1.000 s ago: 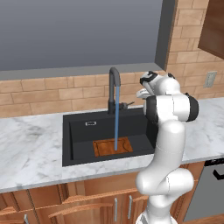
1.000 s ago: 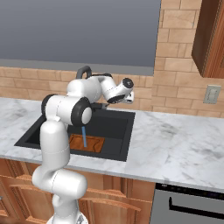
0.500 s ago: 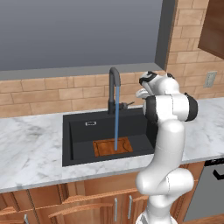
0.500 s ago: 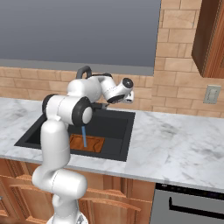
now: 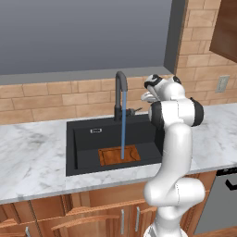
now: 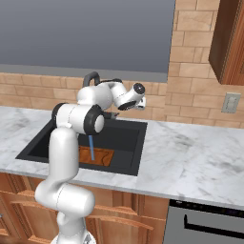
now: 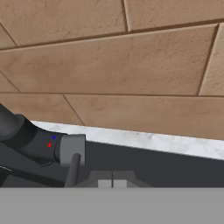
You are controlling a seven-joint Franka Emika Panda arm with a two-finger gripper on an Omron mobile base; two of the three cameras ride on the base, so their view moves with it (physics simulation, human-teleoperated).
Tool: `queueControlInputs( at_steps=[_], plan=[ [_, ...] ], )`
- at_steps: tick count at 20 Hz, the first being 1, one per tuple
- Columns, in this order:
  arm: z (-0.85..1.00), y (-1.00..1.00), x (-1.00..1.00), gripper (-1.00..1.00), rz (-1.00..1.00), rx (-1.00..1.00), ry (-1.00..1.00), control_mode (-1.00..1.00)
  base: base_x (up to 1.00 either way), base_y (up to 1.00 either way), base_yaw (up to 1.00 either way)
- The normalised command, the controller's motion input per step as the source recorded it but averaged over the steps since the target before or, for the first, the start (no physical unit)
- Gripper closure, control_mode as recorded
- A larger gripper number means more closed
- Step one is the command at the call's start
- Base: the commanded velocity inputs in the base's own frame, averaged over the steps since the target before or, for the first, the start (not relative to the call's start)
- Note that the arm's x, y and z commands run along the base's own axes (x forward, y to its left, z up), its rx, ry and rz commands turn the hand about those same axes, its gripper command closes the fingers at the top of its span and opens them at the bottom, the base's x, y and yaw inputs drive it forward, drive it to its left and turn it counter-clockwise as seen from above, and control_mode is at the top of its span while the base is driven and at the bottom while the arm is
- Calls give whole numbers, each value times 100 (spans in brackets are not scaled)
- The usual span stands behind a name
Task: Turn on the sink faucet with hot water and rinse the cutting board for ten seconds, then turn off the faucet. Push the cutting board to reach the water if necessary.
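Step in hand: rinsing, by my reading. The thin straight blue stream of water (image 5: 123, 125) runs from the tall matte-black gooseneck faucet (image 5: 119, 92) onto the small flat reddish-brown wooden cutting board (image 5: 120, 155).
Board: flat on the floor of the large rectangular matte-black sink (image 5: 83, 152), under the spout, with the stream landing on it, so no push looks needed.
Gripper: the two-finger gripper (image 7: 112, 183) is clenched, fingertips together, nothing between them.
Gripper place: in the hand view its tips sit low against the dark rear edge of the sink, facing the tan brick wall (image 7: 113, 61) and a strip of white marble counter (image 7: 144, 141).
Lever: the small grey side lever handle (image 7: 72, 154) is just beside the tips, a little to one side of them in the hand view; I cannot tell whether they touch.
Board relative to gripper: well below it and out toward the middle of the basin, apart from it.
Faucet relative to gripper: its base is near, on the lever's far side.
Next move: judged from the task, wait out the rinse, then nudge the lever back with the closed fingers to stop the flow; the small lever calls for a short, careful sideways press.
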Motion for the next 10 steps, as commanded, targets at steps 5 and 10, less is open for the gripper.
queueControlInputs(
  at_steps=[5,10],
  plan=[
    [0,3,8,100,0,0,0,-100,0,0,0],
    [-3,2,-3,100,0,0,2,-100,0,0,0]
  ],
)
